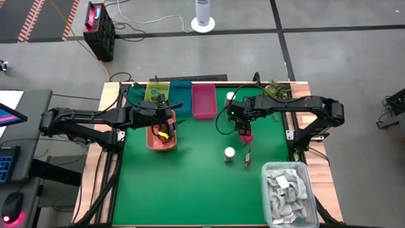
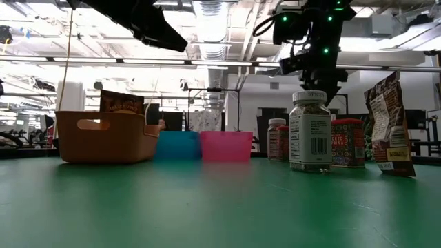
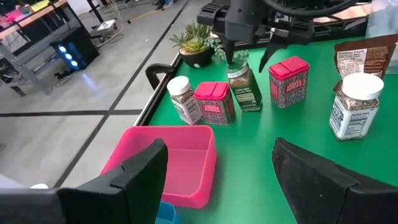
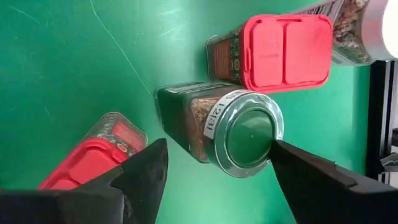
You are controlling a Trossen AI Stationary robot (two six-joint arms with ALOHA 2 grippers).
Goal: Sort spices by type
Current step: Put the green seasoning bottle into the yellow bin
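Right tool hangs directly over the green-lidded spice jar, fingers spread wide, one on each side of the lid and gripping nothing. The jar stands upright on the green desk, flanked by two pink-lidded spice tins: one just beyond the tool, the other close under one finger. In the left wrist view, that same jar sits between the two tins, with a white-capped jar beside the far tin, a second white-capped jar nearer, and a brown sachet behind it. Left tool hovers over the orange tray, fingers wide apart and empty, facing the pink tray.
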